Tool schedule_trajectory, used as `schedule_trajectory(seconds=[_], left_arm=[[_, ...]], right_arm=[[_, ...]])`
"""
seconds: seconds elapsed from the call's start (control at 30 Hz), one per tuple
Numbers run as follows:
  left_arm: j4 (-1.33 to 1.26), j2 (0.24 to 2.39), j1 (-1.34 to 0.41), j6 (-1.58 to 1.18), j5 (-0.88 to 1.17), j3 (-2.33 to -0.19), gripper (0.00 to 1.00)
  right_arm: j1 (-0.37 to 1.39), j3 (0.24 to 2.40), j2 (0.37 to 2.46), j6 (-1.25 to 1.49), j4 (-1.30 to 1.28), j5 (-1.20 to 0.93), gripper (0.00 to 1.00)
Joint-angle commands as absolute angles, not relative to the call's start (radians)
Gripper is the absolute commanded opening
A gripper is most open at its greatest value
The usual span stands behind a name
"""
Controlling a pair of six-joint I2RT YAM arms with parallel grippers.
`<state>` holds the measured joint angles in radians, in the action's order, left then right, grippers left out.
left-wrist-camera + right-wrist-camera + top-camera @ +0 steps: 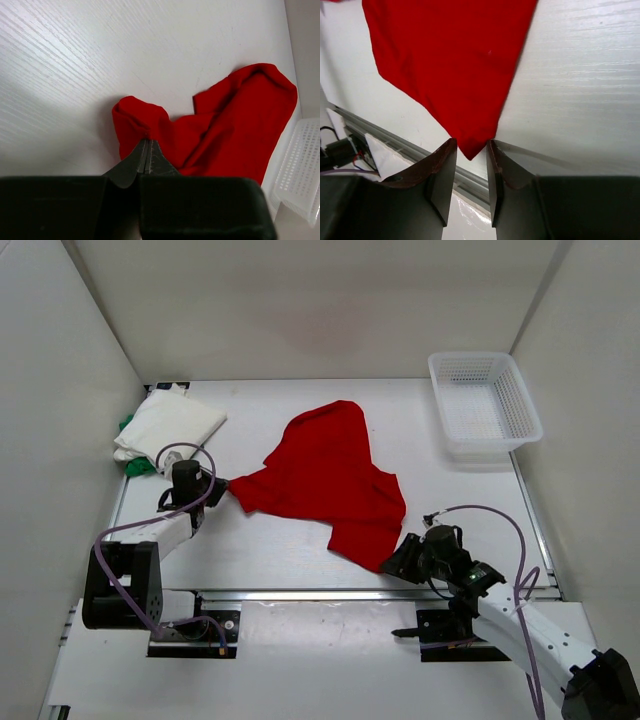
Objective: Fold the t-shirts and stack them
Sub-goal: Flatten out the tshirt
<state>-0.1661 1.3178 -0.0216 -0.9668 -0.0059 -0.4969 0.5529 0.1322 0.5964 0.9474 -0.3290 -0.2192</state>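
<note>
Leftward first: at the far left corner of the table (450,525), a folded white t-shirt (170,423) lying over a green t-shirt (136,467), green visible only at the edges. Just nearer, the left gripper (222,483), jaws pressed together on a bunched corner of the red t-shirt (325,475), low over the table surface. Thin pinch, by the look of it: little cloth between the tips, hence a risk of the corner pulling free under any hard sideways tug.

Mid-table, the red t-shirt itself: crumpled, partly doubled over, not spread flat. Long axis judged to run diagonally, from a rounded lobe toward the far edge down to a pointed corner toward the near right, with a second corner drawn out leftward into the pinch. Collar and sleeves impossible to tell apart among the folds.

Rightward, at that near pointed corner, the right gripper (471,145), jaws apart and straddling the very tip of the cloth, nothing clamped. Chief danger here: closing on the tip alone, or just past it, and lifting empty. Also scraping the rail (300,594) along the near edge, close beneath the gripper. With one corner held and the other missed, likely a lopsided drag, more wrinkles, perhaps a sweep into the stacked pair.

Far right corner: a white mesh basket (437,405), well apart from the cloth.
</note>
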Motion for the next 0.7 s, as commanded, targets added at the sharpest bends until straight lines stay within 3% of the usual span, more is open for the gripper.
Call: schedule_trajectory(seconds=[0.0,0.2,0.33,0.43,0.57,0.67], left_arm=[[-0.196,1.293,-0.025,-0.971,0.005,-0.488,0.0],[-0.193,1.298,-0.035,-0.971,0.003,-0.491,0.0],[-0.196,1.305,-0.043,-0.968,0.003,-0.497,0.0],[-0.175,1.292,-0.06,-0.953,0.002,-0.531,0.0],[-0.056,1.292,-0.148,-0.855,-0.028,-0.784,0.0],[0.127,1.325,-0.193,-0.746,-0.06,-1.1,0.0]], right_arm=[[0.497,0.049,0.621,0.928,-0.379,-0.238,0.28],[0.508,0.048,0.657,0.922,-0.327,-0.267,0.19],[0.457,0.066,0.652,0.888,-0.325,-0.291,0.0],[0.416,0.133,0.618,0.85,-0.331,-0.262,0.0],[0.322,0.377,0.722,0.66,-0.388,-0.185,0.0],[0.324,0.763,0.829,0.499,-0.455,-0.004,0.0]])
